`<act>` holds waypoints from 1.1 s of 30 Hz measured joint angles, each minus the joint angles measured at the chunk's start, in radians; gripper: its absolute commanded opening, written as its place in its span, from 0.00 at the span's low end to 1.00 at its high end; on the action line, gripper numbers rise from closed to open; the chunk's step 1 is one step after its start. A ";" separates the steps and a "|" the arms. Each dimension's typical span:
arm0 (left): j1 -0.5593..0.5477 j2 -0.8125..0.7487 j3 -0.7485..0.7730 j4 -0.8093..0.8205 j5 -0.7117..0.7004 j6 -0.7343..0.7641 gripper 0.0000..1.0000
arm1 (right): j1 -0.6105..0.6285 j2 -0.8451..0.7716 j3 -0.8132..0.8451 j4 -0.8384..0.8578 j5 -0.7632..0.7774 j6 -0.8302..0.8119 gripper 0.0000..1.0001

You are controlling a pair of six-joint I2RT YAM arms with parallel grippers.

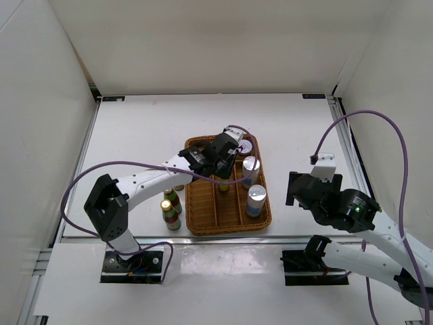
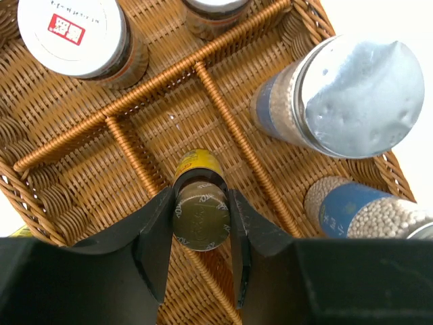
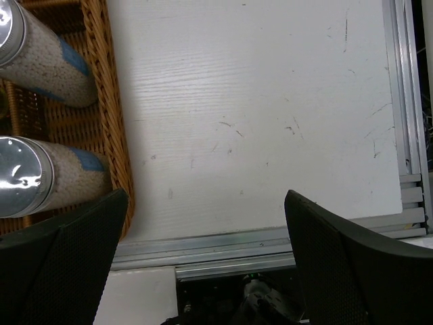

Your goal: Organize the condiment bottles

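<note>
Left wrist view: my left gripper [image 2: 201, 218] pinches gold cap of slim dark bottle [image 2: 197, 164], upright between divider rods [image 2: 237, 135] in wicker tray [image 2: 61, 101]. Cannot tell if base is seated. Lower straight, then release. Right gripper [image 3: 204, 203] gapes wide, empty.

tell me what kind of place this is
Probably a robot lab test cell: plain white walls box in a white table edged with aluminium rail, and the left arm and right arm are bolted at its near edge.
</note>
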 measured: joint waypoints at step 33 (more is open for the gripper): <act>0.330 -0.396 -0.118 -0.209 -0.124 -0.034 1.00 | 0.000 0.033 0.006 0.018 -0.049 -0.062 1.00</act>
